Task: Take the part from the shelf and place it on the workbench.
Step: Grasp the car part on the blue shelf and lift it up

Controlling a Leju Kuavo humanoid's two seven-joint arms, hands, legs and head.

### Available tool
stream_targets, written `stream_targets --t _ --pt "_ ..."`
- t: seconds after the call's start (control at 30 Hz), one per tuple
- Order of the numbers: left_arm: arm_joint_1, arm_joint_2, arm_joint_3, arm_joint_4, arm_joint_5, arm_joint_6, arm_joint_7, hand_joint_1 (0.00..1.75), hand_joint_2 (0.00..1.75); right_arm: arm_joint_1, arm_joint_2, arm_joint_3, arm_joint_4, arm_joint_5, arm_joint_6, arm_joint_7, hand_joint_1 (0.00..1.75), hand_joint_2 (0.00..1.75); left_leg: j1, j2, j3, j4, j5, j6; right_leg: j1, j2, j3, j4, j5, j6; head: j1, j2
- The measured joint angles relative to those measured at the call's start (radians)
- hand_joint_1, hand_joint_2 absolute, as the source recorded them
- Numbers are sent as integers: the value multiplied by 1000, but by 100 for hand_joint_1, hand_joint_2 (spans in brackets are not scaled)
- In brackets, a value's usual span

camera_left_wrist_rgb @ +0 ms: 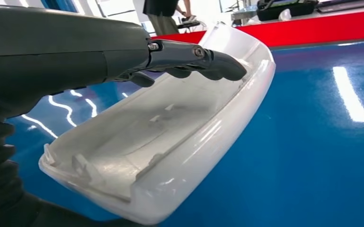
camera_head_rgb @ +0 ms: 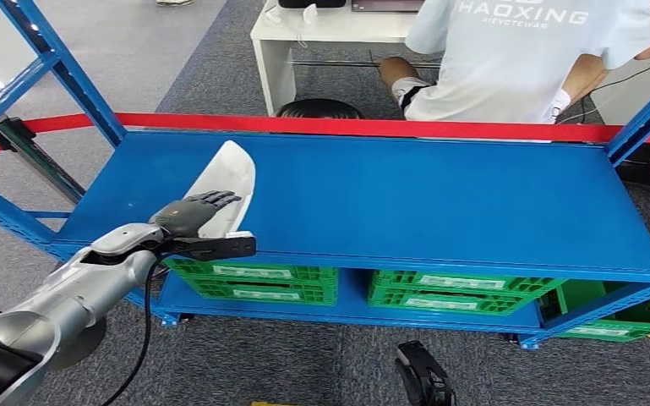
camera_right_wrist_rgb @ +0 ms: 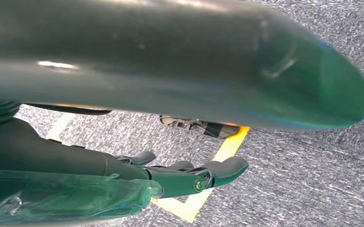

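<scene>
Fingers [camera_left_wrist_rgb: 217,64] of my left hand [camera_head_rgb: 193,213] are holding the white part [camera_head_rgb: 224,182], lifted and tilted, at the blue shelf's [camera_head_rgb: 406,203] near left edge (right hand [camera_right_wrist_rgb: 189,177] hanging loosely open). Beyond the shelf, a person [camera_head_rgb: 524,51] is sitting.

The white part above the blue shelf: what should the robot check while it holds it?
1. White part is held above the blue shelf: ok.
2. Left robot hand fingers over the part's rim: ok.
3. Firm grip made: cannot tell.
4. Shelf around the part free of other things: ok.
5. Right robot hand holds nothing: ok.
6. Person stays behind the red bar: ok.
</scene>
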Motion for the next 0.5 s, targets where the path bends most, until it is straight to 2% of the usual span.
stream_targets --t 0.07,0.5 --pt "1 0 -3 1 -1 0 0 175 175 0 0 0 0 0 -1 -1 0 0 0 0 0 0 0 0 0 0 0 0 0 0 0 0" --pt "1 0 -10 5 4 10 1 175 175 -2 -1 0 0 -6 -12 -10 0 0 -1 0 0 0 1 1 -1 -1 0 0 1 1 0 0"
